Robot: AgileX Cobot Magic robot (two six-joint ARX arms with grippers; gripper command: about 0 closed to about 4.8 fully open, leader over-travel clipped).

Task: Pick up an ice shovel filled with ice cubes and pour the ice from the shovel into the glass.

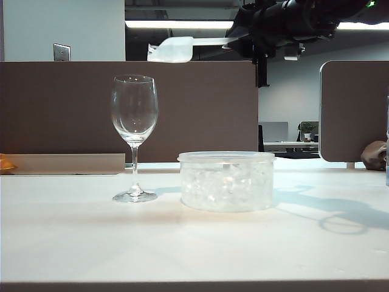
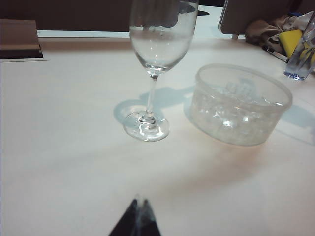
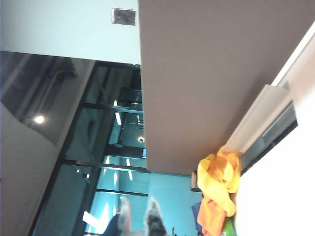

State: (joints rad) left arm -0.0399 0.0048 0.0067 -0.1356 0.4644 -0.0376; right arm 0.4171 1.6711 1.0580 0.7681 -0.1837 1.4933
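**Scoop held high, pour not yet begun**

Clamped on the handle of the ice shovel point(image 1: 173, 49), the right gripper point(image 1: 258, 39) hangs high above the table, at about one o'clock from the glass point(image 1: 134, 131) in the exterior view. Its jaws are nearly shut on the flat handle. The scoop's bowl sticks out level toward nine o'clock, above the glass and a little to its right. Whether any ice cubes sit in the bowl cannot be told; the plastic is cloudy and lit from behind.

The left gripper point(image 2: 139, 216) rests low near the table edge, at six o'clock from the glass in its own wrist view, its tips close together and holding nothing.

Risks from here, as a judgement: the bowl looks about as wide as the glass mouth, so a tilt begun off-centre would drop cubes onto the table point(image 1: 73, 243). A low swing could clip the rim and topple the thin-stemmed glass. A fast roll of the wrist could fling the load past it.

The glass looks empty. The round tub point(image 1: 227, 181), at three o'clock just beside the glass, holds a heap of ice cubes point(image 2: 231, 105).
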